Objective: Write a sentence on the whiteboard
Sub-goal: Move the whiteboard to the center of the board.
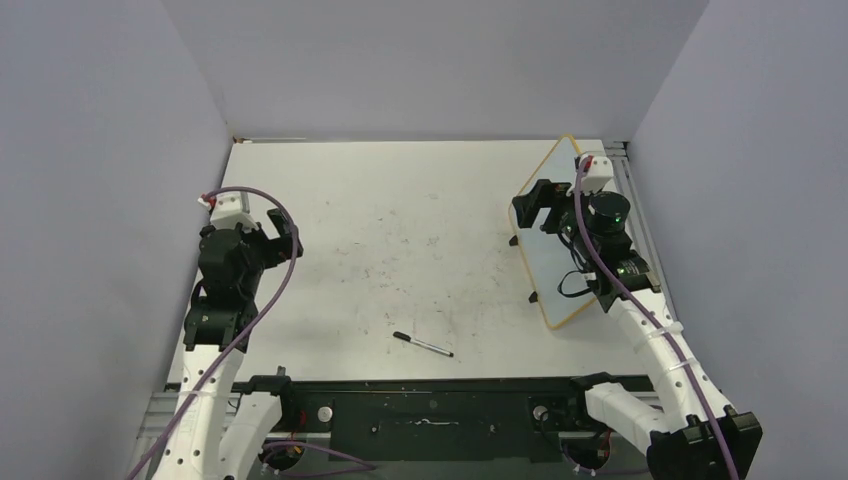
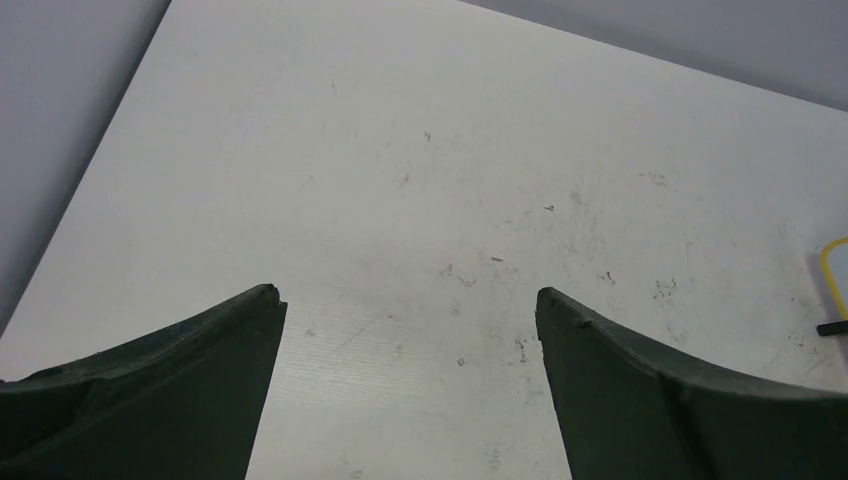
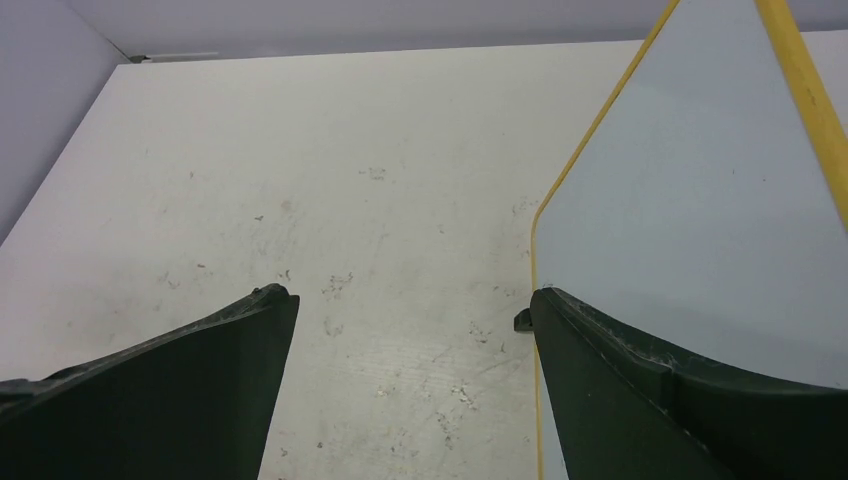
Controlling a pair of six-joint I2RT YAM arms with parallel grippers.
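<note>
The whiteboard [image 1: 556,285] stands on its two black feet at the right side of the table, its yellow-orange frame facing left. Its pale face [image 3: 700,200] is blank; no sentence shows on it. A corner of it shows at the right edge of the left wrist view [image 2: 836,268]. My right gripper [image 1: 536,206] is open and empty, held over the board's left edge, with one finger [image 3: 640,400] in front of the board's face. My left gripper [image 1: 284,232] is open and empty above the left side of the table, far from the board. A slim black-and-white marker pen [image 1: 422,344] lies on the table near the front middle.
Grey walls close the table on the left, back and right. The white tabletop [image 1: 400,240] is scuffed with small dark marks. A black rail [image 1: 430,400] with the arm bases runs along the near edge.
</note>
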